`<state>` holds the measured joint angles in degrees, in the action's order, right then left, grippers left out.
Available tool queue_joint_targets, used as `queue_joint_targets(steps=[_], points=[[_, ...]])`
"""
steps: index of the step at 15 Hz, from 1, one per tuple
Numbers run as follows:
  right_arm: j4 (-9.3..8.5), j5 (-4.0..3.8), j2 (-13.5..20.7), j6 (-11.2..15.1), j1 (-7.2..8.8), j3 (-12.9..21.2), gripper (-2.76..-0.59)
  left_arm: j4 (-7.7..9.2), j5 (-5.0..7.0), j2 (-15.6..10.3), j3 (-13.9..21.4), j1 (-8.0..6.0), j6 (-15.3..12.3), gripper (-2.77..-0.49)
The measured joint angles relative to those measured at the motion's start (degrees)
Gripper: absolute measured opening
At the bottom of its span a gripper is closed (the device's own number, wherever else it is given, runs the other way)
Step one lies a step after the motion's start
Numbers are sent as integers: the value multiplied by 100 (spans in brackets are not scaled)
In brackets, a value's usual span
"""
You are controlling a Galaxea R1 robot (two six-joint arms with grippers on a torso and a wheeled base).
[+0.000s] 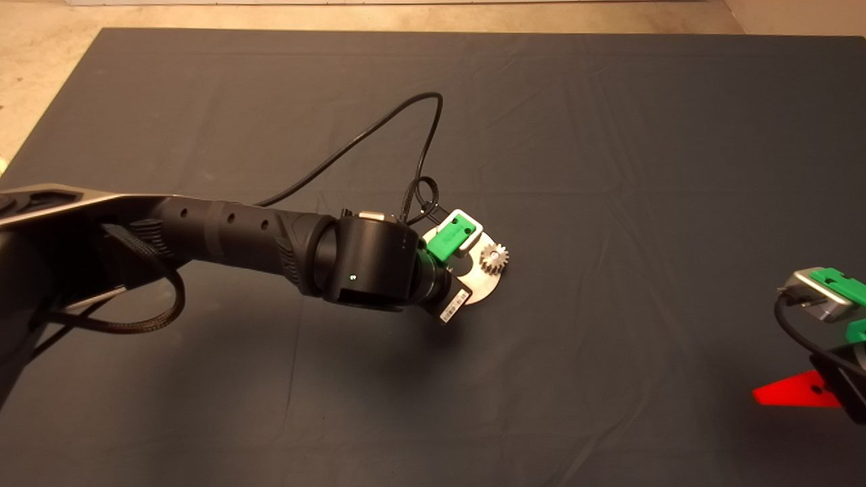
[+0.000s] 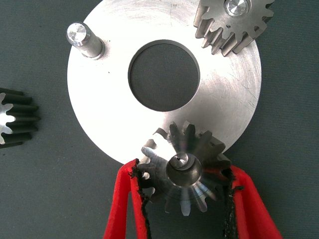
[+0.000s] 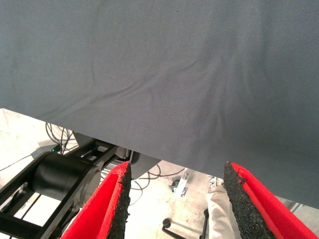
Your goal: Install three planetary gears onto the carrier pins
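The silver carrier disc (image 2: 114, 104) lies mid-mat, also in the head view (image 1: 484, 288). One planetary gear (image 2: 233, 20) sits on a carrier pin and shows in the head view (image 1: 494, 257). One pin (image 2: 82, 38) stands bare. My left gripper (image 2: 183, 172) is shut on a second gear (image 2: 185, 185) at the disc's rim, and a pin's tip (image 2: 180, 159) shows inside its bore. A third gear (image 2: 12, 117) lies on the mat beside the disc. My right gripper (image 3: 177, 172) is open and empty, parked at the mat's lower right edge (image 1: 798, 392).
My left arm (image 1: 257, 237) reaches across the mat from the left and hides part of the disc. Its black cable (image 1: 379, 128) loops over the mat behind it. Past the mat's edge, the right wrist view shows floor, cables and a black frame (image 3: 60, 184).
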<state>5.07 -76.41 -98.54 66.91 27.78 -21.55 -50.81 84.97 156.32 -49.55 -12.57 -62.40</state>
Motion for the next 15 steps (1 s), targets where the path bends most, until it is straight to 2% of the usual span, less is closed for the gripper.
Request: queue_joint_targets(steps=[7,12,15], points=[[0,0,0,1,0,0,-202,-1,-35,-1,-9,1,-2,-271],[0,0,0,0,0,0,-202,-1,-107,0,-11,1,-5,-271],[0,53,0,0,0,0,-202,1,-184,22,-24,4,-7,-271]])
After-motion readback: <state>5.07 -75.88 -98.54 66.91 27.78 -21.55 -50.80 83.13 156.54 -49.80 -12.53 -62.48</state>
